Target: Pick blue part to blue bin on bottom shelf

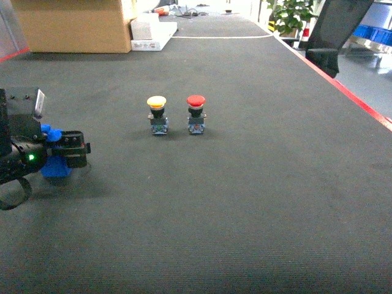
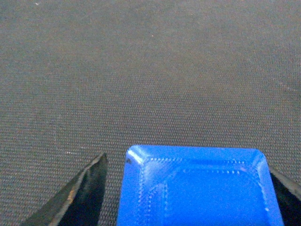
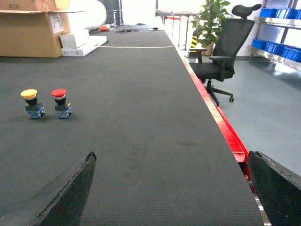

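1. Nearest the left wrist camera sits the blue part (image 2: 195,188), a bright blue plastic block with a flat top, bevelled corners and faint dotted print lines, filling the gap between the dark fingers (image 2: 82,190) of the left tool (image 2: 188,197).
2. From the head view, the left tool (image 1: 61,153) is closing around the blue part (image 1: 56,166), which sits low at the desk surface; whether it touches the mat cannot be told.
3. Well to the right of the blue part and farther back stand the yellow-capped button (image 1: 157,114) and, just beside it, the red-capped button (image 1: 196,114), both upright.
4. Between the blue part and the buttons the dark ribbed mat of the desk (image 1: 245,208) lies flat and open.
5. Far behind the blue part, a cardboard box (image 1: 73,24) and a white box (image 1: 153,33) sit at the desk's back left.
6. Right of the buttons, the mat runs wide to the red edge strip (image 3: 221,127); beyond it stands an office chair (image 3: 221,61).
7. Right tool (image 3: 174,193) hangs spread wide over the mat, gripping nothing.
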You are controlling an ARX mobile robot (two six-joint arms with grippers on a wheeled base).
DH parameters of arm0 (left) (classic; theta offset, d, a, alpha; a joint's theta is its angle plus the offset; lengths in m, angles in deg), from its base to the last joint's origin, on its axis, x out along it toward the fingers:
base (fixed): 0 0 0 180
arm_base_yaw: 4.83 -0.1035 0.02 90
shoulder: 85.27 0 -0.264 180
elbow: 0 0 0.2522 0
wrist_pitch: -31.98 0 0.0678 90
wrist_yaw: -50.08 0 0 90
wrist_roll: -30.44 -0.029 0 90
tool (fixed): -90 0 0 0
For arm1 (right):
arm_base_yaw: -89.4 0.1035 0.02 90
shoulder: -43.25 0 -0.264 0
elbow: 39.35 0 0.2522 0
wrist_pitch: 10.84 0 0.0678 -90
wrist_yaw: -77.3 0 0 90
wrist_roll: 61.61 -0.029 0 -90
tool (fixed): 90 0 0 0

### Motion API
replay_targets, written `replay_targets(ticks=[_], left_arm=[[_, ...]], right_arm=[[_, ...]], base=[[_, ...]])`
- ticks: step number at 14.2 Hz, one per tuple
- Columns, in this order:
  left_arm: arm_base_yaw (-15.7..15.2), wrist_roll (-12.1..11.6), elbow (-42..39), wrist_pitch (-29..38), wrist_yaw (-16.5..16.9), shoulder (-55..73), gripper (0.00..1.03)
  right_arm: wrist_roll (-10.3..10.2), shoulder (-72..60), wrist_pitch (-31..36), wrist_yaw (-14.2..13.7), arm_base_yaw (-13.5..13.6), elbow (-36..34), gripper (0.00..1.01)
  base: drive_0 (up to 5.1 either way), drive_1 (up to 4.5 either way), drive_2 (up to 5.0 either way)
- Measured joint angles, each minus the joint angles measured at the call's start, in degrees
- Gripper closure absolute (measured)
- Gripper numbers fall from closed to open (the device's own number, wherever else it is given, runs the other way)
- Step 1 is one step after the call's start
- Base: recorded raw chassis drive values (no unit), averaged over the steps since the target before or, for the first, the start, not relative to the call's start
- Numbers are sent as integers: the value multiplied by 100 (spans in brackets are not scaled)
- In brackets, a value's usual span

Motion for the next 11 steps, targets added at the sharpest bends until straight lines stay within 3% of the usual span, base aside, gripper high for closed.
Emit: replay_targets(ticks=[2, 3, 7, 9, 11], left_arm=[[-20, 0, -7, 105, 50, -2, 51], [-31, 20, -11, 111, 52, -4, 57], [-85, 44, -387, 146, 109, -356, 58], [-120, 136, -1178, 286, 168, -1307, 58], [-94, 9, -2179, -96, 192, -3117, 58]], right_arm=[[0, 0, 0, 0, 0, 0, 3], [0, 0, 0, 0, 0, 0, 3], [0, 0, 0, 0, 0, 0, 3], [0, 0, 0, 0, 0, 0, 3], [0, 0, 0, -2, 0, 0, 3]], base=[[0, 0, 0], [0, 0, 0], [0, 0, 0], [0, 0, 0], [0, 0, 0]])
